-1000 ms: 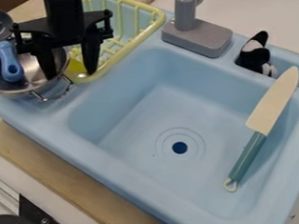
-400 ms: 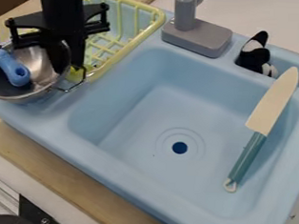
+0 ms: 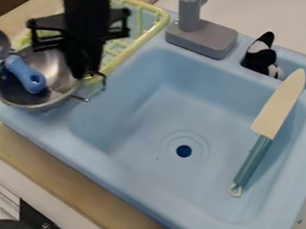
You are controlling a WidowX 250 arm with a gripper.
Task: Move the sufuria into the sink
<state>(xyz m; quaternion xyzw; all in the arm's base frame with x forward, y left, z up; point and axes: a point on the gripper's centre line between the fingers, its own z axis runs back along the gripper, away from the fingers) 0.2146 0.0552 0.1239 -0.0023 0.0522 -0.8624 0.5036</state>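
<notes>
The black gripper [image 3: 85, 72] is at the upper left, shut on the right side rim of the sufuria. The sufuria [image 3: 54, 64] is a shiny metal pot, tilted, over the ledge left of the basin. One of its wire handles sticks out at right, just past the fingertips. Inside the pot lies a utensil with a blue handle [image 3: 25, 73]. The light blue sink [image 3: 146, 155] has its basin to the right of the pot, with a round dark drain.
A yellow dish rack [image 3: 142, 36] stands behind the gripper. The grey faucet base [image 3: 201, 38] is at the back edge, with a black and white object [image 3: 260, 57] beside it. A knife with a teal handle [image 3: 252, 160] lies along the basin's right side.
The gripper's fingers have come together on the pot's rim. Gripper and pot have moved right, toward the basin, and the pot has tilted. The blue handle has shifted right along with the pot.
</notes>
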